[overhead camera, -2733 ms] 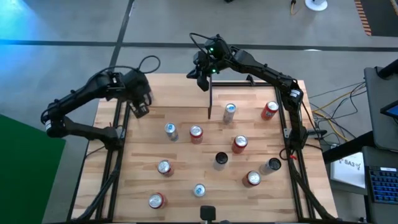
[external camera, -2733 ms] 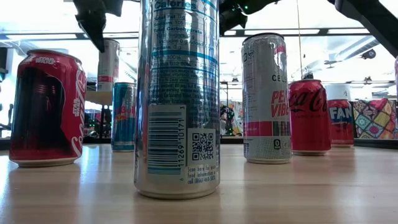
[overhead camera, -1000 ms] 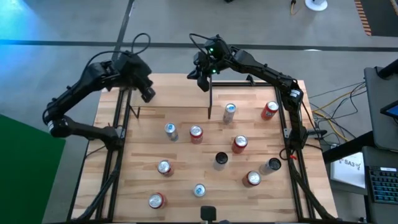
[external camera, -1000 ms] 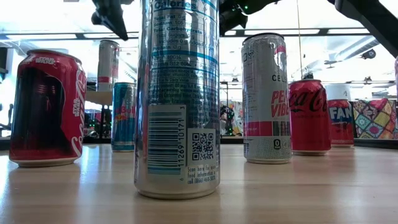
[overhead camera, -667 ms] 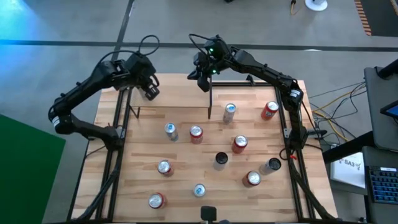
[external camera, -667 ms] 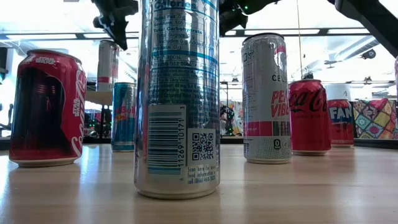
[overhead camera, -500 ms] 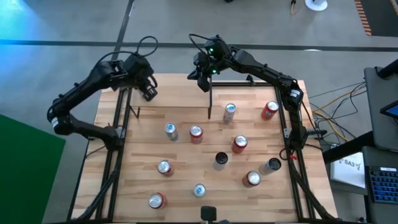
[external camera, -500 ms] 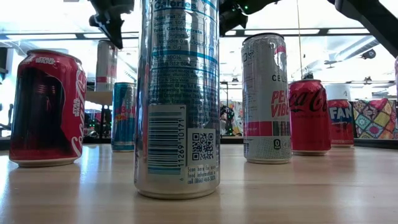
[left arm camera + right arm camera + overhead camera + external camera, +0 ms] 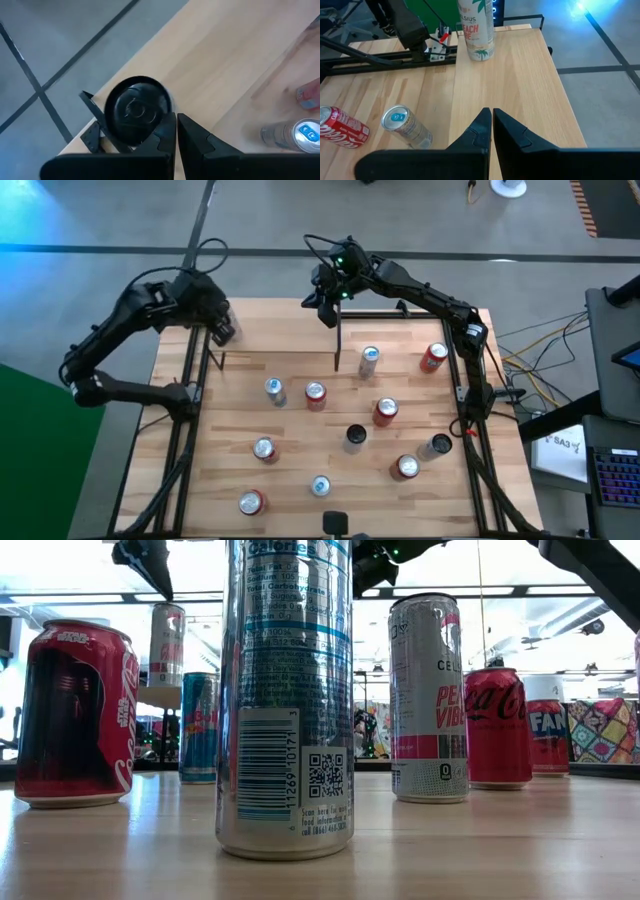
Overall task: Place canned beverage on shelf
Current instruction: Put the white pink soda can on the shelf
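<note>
A tall light Celsius can (image 9: pixel 476 30) stands upright on its base at the left end of the shelf (image 9: pixel 520 75), a raised light-wood board on thin black uprights at the table's far side (image 9: pixel 280 330). From above, the left wrist view shows the can's round top (image 9: pixel 137 110). My left gripper (image 9: pixel 176 125) hangs shut above that can (image 9: pixel 166 645), clear of its top in the low view, where the gripper (image 9: pixel 148 560) sits higher up. My right gripper (image 9: pixel 491 117) is shut with nothing in it, above the shelf's right end (image 9: pixel 325 310).
Several cans stand on the table in front of the shelf, among them a silver one (image 9: pixel 369 360), red ones (image 9: pixel 315 395) (image 9: pixel 433 357) and a dark one (image 9: pixel 355 437). A tall silver can (image 9: pixel 285 690) stands right before the low camera. A black upright (image 9: pixel 337 340) rises at the shelf's right end.
My left gripper, still shut, has drifted a little toward the table's right edge over the shelf's left end, then swung back toward the left edge. The can on the shelf has turned and shifted a little to the left in the low view. My right arm has kept still.
</note>
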### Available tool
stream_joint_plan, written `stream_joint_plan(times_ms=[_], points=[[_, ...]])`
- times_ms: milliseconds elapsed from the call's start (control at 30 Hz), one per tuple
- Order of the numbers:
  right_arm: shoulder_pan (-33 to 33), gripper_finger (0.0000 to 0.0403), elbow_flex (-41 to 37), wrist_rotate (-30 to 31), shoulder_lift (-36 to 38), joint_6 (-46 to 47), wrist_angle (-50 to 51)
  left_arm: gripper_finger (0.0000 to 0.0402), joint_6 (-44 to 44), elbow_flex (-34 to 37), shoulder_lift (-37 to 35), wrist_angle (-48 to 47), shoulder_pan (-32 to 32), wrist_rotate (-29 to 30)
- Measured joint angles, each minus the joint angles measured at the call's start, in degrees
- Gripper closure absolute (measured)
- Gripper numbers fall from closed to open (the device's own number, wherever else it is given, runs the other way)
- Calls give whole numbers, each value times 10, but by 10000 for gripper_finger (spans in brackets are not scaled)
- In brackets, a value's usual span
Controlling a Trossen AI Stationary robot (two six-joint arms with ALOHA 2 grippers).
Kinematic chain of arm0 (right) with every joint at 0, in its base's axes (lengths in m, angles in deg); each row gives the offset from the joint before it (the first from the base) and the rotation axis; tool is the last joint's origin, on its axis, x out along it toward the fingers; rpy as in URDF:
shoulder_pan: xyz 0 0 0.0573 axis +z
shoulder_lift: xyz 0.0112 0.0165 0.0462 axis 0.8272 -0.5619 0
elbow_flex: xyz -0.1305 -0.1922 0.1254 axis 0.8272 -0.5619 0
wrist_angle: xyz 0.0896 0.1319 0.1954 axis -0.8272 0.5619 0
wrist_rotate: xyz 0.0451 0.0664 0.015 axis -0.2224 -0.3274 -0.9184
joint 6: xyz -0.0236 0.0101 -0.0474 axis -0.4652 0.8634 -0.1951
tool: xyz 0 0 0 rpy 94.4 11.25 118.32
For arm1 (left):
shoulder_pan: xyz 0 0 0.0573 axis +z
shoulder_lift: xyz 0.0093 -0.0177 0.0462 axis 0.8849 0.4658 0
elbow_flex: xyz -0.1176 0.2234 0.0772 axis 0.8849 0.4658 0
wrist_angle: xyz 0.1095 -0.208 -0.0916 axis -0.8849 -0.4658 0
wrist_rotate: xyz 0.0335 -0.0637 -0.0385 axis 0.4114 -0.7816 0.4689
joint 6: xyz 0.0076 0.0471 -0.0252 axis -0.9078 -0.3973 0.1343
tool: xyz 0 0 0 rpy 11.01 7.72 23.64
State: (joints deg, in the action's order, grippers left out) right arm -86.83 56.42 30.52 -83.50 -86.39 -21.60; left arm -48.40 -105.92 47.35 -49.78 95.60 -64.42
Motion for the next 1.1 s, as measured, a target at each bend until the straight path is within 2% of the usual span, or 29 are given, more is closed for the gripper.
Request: stream_joint_plan(times_ms=[200, 467, 767, 967, 1100], points=[[0, 394, 0, 0, 0, 0, 0, 402, -40, -25, -14, 87, 0, -22], [0, 394, 0, 0, 0, 6, 0, 402, -117, -35, 24, 111, 20, 66], [0, 394, 0, 0, 0, 5, 4, 402, -167, -35, 90, 91, 68, 61], [0, 394, 0, 0, 0, 5, 4, 402, -179, -48, 125, 72, 69, -1], [0, 394, 0, 0, 0, 5, 4, 402, -175, -65, 137, 42, 69, -9]])
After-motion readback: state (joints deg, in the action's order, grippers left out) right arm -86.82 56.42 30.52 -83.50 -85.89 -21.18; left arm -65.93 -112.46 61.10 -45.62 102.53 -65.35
